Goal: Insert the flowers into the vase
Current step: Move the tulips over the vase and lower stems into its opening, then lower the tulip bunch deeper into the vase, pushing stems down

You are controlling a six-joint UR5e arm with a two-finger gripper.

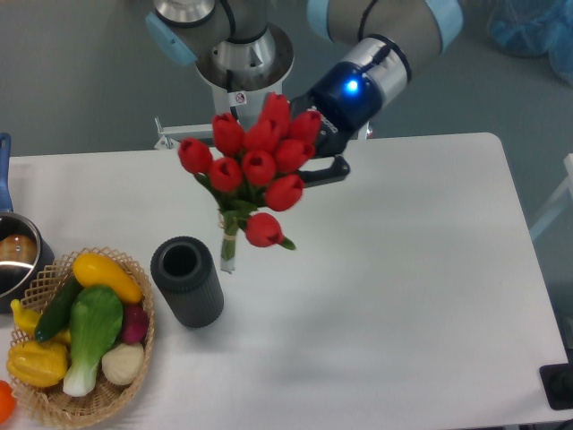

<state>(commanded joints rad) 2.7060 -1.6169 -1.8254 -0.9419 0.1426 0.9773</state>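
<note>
The bunch of red tulip buds on short green stems [251, 170] hangs in the air, pinched by the black two-finger gripper [315, 154] whose jaws press together on it behind the blooms, with the stem ends just right of and above the mouth of the dark grey ribbed cylindrical vase [187, 280]. If the stems come down off-centre they could catch the rim and tip the vase, or splay outside the mouth. Everything stands on a white table [421, 296], with a woven wicker basket of vegetables [79, 339] near left and grey floor beyond.
</note>
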